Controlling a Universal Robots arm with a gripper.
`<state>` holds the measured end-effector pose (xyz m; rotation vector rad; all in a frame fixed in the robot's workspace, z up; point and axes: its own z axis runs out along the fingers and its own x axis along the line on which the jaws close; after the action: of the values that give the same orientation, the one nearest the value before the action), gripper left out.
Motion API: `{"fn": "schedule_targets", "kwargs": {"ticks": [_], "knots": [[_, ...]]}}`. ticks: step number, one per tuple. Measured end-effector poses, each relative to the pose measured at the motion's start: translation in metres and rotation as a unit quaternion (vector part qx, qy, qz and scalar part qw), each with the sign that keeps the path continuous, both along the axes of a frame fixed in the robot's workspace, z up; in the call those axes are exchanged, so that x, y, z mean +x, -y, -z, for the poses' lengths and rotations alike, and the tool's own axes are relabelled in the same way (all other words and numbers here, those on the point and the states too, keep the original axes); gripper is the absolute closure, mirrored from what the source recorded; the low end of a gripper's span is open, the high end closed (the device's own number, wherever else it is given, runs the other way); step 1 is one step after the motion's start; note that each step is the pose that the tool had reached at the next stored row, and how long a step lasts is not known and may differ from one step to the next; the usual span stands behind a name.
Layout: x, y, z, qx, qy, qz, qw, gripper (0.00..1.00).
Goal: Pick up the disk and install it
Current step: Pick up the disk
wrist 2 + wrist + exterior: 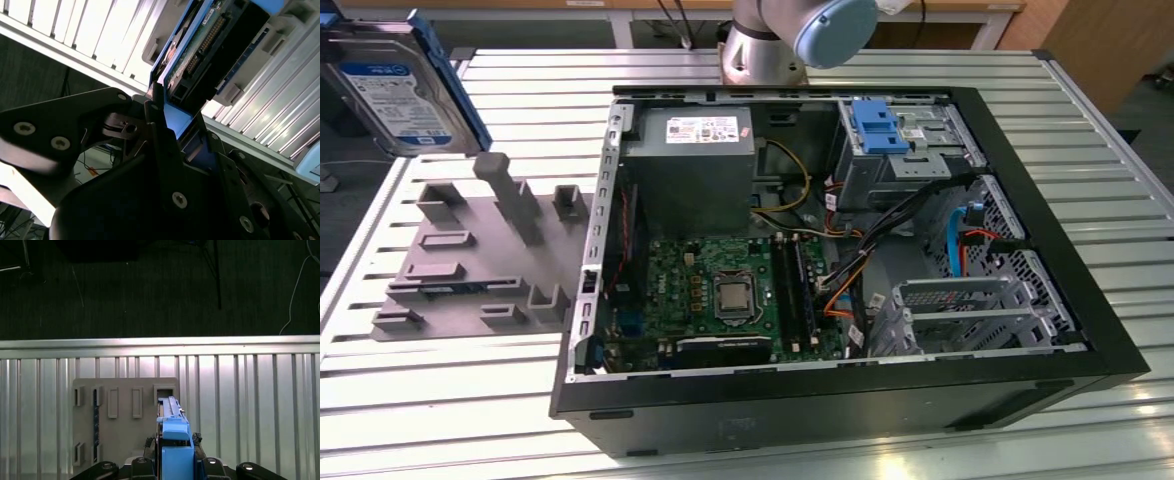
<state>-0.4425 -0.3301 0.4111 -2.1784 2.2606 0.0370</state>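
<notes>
Fingers [156, 125]: closed on the disk [210, 45], one black finger on each side of its blue carrier [464, 90] in the second wrist view.
Gripper [175, 125]: holds the disk by one end, with the connector end close to it.
Disk: raised clear of the table [454, 400], near its far corner on the exterior view's left. In the first wrist view it is seen edge-on over the grey rack [467, 250].
Rack: lies flat by the table's edge on the exterior view's left, just beside the case [1067, 330].
Case: lies open on its side mid-table, with a grey power supply [687, 170] and a blue bracket [874, 125] along its far wall.
Arm [781, 40]: stands at the table's far edge, behind the case.
</notes>
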Motion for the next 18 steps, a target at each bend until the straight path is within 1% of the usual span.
{"fn": "schedule_targets", "kwargs": {"ticks": [5, 18], "knots": [[0.0, 0.0, -0.0036, 0.0, 0.0, 0.0, 1.0, 0.64], [0.0, 0.0, -0.0163, 0.0, 0.0, 0.0, 1.0, 0.64]]}}
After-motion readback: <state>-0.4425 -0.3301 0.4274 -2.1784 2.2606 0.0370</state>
